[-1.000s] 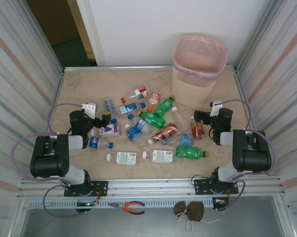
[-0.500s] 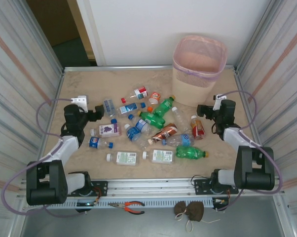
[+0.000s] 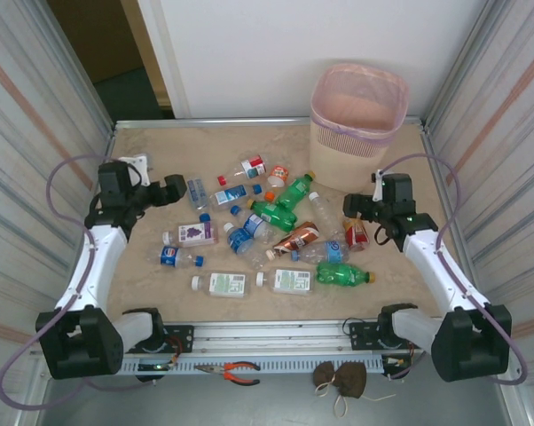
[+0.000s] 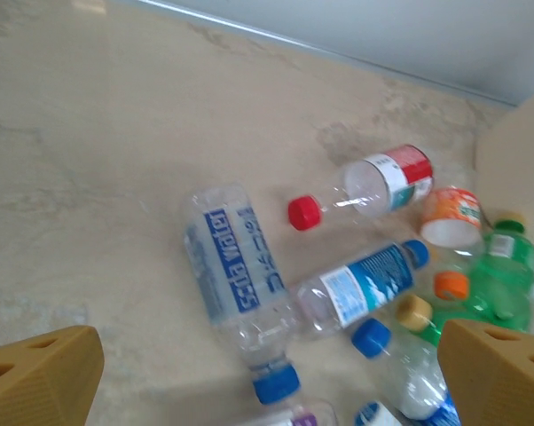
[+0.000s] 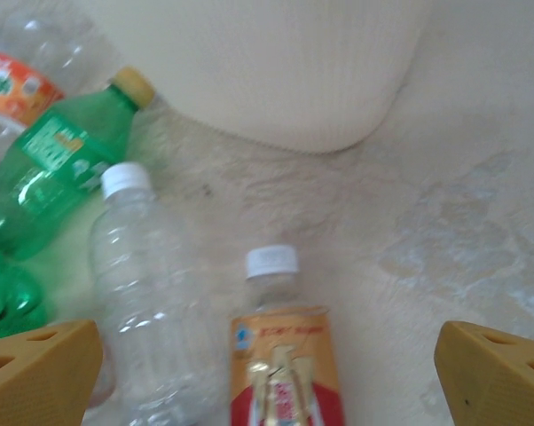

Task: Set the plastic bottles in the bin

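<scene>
The left gripper point(image 3: 172, 188) fingers stand wide apart and empty over a clear, blue-capped soda water bottle point(image 4: 236, 280) at centre of the left wrist view. The right gripper point(image 3: 352, 207) fingers, likewise spread and empty, frame a white-capped red-labelled bottle point(image 5: 285, 355) at lower centre. The plastic bottles point(image 3: 267, 231) lie scattered mid-frame, none in the bin point(image 3: 347, 164) at upper right. They are probably light, thin-walled and prone to rolling, so grasp across the labelled mid-body.
</scene>
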Controlling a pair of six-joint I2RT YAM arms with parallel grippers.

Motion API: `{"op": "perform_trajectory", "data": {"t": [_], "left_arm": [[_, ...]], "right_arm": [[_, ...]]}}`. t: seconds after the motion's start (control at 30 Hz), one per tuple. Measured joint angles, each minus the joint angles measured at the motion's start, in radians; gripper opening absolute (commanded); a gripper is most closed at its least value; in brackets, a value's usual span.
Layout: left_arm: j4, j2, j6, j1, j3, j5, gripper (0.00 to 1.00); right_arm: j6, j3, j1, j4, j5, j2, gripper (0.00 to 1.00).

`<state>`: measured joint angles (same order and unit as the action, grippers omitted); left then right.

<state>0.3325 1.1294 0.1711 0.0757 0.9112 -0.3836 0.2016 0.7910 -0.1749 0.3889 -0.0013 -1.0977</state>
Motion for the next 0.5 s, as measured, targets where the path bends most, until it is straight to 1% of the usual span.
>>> {"op": "perform_trajectory", "data": {"t": [0.1, 0.13, 0.2, 0.37, 0.5], "left_arm": [[0.063, 0.000, -0.049, 0.004, 0.037, -0.048, 0.97], [0.070, 0.000, -0.064, 0.004, 0.038, -0.059, 0.97], [0.087, 0.007, -0.077, 0.011, 0.038, -0.083, 0.95], [0.091, 0.030, -0.078, 0.074, 0.037, -0.151, 0.95], [0.088, 0.030, -0.077, 0.109, 0.027, -0.180, 0.94]], "right_arm": [[-0.003, 0.062, -0.074, 0.066, 0.013, -0.032, 0.93], [-0.004, 0.081, -0.095, 0.084, 0.019, -0.053, 0.91], [-0.006, 0.112, -0.117, 0.115, 0.033, -0.095, 0.89], [-0.002, 0.148, -0.116, 0.193, 0.078, -0.184, 0.87], [0.005, 0.148, -0.085, 0.227, 0.076, -0.217, 0.83]]}}
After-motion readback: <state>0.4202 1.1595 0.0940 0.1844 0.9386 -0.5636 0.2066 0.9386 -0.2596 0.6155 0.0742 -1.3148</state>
